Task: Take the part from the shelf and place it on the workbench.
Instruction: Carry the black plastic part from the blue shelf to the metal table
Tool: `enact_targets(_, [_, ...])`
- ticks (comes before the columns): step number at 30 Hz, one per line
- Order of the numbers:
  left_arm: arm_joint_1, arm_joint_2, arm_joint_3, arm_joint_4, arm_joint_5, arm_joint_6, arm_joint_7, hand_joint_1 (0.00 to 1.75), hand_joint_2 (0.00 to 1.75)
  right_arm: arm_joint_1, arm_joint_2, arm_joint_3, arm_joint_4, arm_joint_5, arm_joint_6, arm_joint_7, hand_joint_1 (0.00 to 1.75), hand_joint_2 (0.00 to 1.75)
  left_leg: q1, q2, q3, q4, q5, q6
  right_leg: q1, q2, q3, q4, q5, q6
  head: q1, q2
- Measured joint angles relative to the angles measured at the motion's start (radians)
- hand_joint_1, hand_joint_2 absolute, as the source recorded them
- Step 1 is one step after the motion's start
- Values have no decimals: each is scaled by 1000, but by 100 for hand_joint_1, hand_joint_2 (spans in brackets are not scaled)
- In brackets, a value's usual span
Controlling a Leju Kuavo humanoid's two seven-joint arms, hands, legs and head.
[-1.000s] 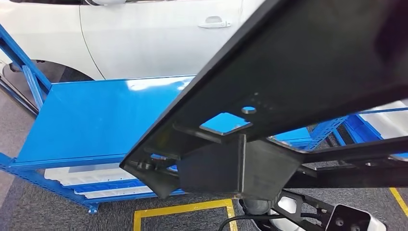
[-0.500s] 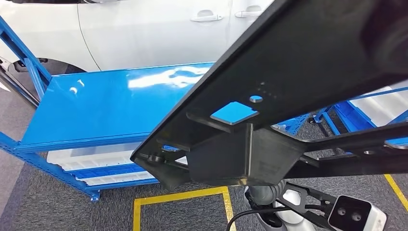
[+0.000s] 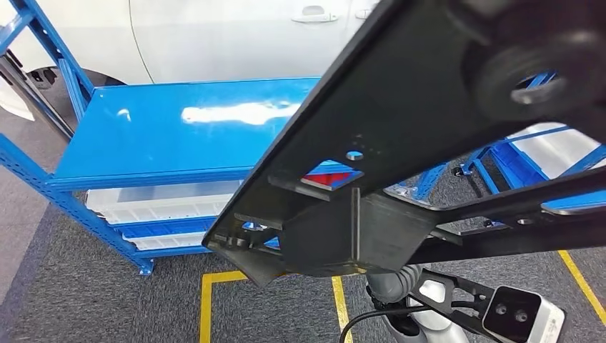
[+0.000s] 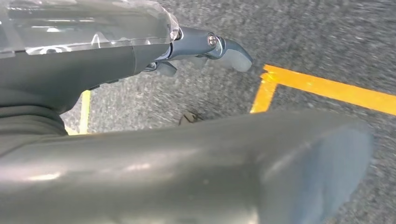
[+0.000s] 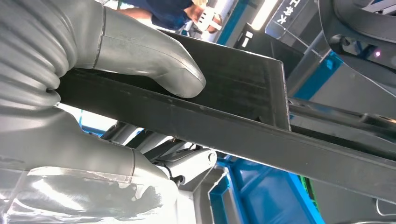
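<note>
Gripping the black metal part [image 5: 243, 126], my right hand [image 5: 70, 93] has its thick grey thumb [image 5: 154, 60] pressed on one face and the palm under the opposite edge. From the head camera I see the part [image 3: 421, 121] held high and tilted, in front of the blue shelf [image 3: 171, 136] beside a white car [image 3: 214, 36]. My left hand [image 4: 205, 49] hangs over grey carpet [image 4: 322, 42] with yellow tape [image 4: 327, 88], fingers held open, holding nothing.
</note>
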Motion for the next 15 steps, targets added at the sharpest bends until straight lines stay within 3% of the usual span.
enact_targets(1, [1, -1, 0, 0, 2, -2, 0, 0, 0, 5, 0, -1, 0, 1, 4, 0, 175, 175, 0, 0, -16, 1, 12, 0, -2, 0, -13, 65, -34, 3, 0, 0])
enact_targets(2, [2, -2, 0, 0, 3, -3, 0, 0, 0, 9, 0, -2, 0, 2, 8, 0, 175, 175, -1, 1, -32, 2, 24, -1, -3, 0, -14, 109, -42, 5, 0, 0])
enact_targets(3, [3, -3, 0, 0, 5, -5, 1, 0, 0, 13, 0, -3, 0, 3, 12, 0, 175, 175, -1, 1, -48, 3, 35, -3, -4, 0, 1, 121, -28, 6, 0, 0])
enact_targets(5, [5, -6, 1, 0, 6, -9, 1, 0, 0, 18, 0, -3, 1, 4, 21, 0, 175, 175, -1, 1, -73, 7, 51, -7, -4, 0, 87, 35, 25, 2, 0, 0])
enact_targets(7, [6, -10, 2, 0, 8, -14, 2, 0, 0, 19, 1, -4, 2, 3, 35, 0, 175, 175, -3, 0, -87, 11, 63, -15, 0, 0, 202, -119, 29, -9, 0, 0])
enact_targets(8, [6, -12, 3, 0, 10, -16, 2, 0, 0, 19, 3, -5, 3, 1, 45, 0, 175, 175, -3, 0, -88, 11, 69, -21, 4, 0, 237, -173, 17, -15, 0, 0])
enact_targets(9, [6, -14, 5, 0, 12, -17, 3, 0, 0, 20, 5, -7, 6, 0, 54, 0, 175, 175, -3, 0, -89, 10, 76, -27, 7, 0, 254, -202, 7, -22, 0, 0])
enact_targets(11, [6, -16, 11, 0, 16, -17, 5, 0, 0, 20, 10, -10, 14, -1, 66, 0, 175, 175, -1, 0, -90, 9, 86, -40, 7, -2, 250, -213, 18, -37, 0, 0])
enact_targets(13, [7, -19, 16, 0, 17, -16, 7, 0, 0, 21, 17, -13, 21, 0, 69, 0, 175, 175, 0, -2, -108, 46, 49, -48, 3, -5, 239, -221, 38, -51, 0, 0])
enact_targets(15, [8, -21, 20, 0, 19, -14, 8, 0, 0, 23, 24, -15, 27, 0, 70, 0, 175, 175, 1, -2, -151, 159, -35, -54, 2, -6, 223, -222, 53, -59, 0, 0])
